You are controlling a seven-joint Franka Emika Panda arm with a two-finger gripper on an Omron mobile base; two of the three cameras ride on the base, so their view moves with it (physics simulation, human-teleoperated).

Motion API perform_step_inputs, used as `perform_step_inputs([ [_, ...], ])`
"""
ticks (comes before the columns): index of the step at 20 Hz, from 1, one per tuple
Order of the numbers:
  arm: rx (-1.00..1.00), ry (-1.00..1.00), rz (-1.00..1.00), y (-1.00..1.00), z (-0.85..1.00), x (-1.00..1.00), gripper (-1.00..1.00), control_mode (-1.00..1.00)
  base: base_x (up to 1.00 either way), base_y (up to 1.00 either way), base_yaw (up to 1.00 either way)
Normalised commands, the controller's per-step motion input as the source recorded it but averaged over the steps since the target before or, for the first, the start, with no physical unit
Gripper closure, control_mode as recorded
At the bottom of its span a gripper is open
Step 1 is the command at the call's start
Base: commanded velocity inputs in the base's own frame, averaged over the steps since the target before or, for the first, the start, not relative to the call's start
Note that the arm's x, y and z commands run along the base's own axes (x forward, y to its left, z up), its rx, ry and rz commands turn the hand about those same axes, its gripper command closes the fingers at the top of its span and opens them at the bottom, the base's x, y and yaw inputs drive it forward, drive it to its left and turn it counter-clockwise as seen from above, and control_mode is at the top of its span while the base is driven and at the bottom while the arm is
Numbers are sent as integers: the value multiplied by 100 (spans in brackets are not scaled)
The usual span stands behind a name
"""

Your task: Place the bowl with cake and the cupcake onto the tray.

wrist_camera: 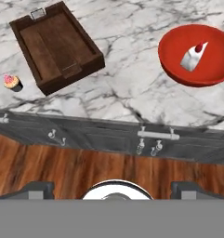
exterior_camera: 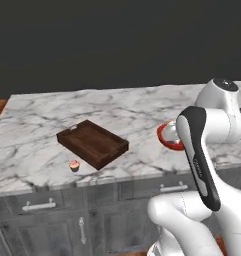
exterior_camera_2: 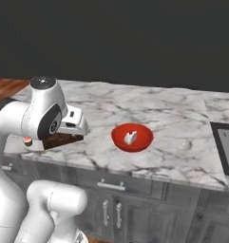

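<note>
The dark brown wooden tray point(wrist_camera: 53, 44) lies on the marble counter with nothing in it, also seen from the left point(exterior_camera: 94, 145), and partly behind my arm point(exterior_camera_2: 63, 140) in the right base view. Beside the tray's near corner, close to the counter edge, stands the pink-frosted cupcake point(wrist_camera: 11, 82) point(exterior_camera: 74, 165). The red bowl point(wrist_camera: 178, 51) point(exterior_camera_2: 120, 135) holds a white cake wedge point(wrist_camera: 193, 56) and sits to the tray's right, half hidden by my arm in the left base view point(exterior_camera: 164, 134). My gripper point(wrist_camera: 112, 189) hangs open above the counter's front edge, between tray and bowl, holding nothing.
Grey cabinet drawers with metal handles point(wrist_camera: 157, 135) run under the counter, above a wooden floor point(wrist_camera: 62, 167). A dark grey sink drainboard point(exterior_camera_2: 225, 147) lies at the counter's far right. A dark wall rises behind the counter.
</note>
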Motion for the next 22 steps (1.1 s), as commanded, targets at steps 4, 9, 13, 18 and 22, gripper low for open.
perform_step_inputs([
  [4, 0, 0, 0, 0, 0, 0, -100, 100, 79, 0, -9],
  [9, 0, 0, 0, 0, 0, 0, -100, 100, 61, -2, -6],
  [13, -2, 0, 0, 2, -5, 6, -100, -100, 0, 0, 0],
  [18, 0, 1, -8, -36, -14, 43, -100, -100, 0, 0, 0],
  [22, -1, 0, -5, -43, -41, 45, -100, -100, 0, 0, 0],
])
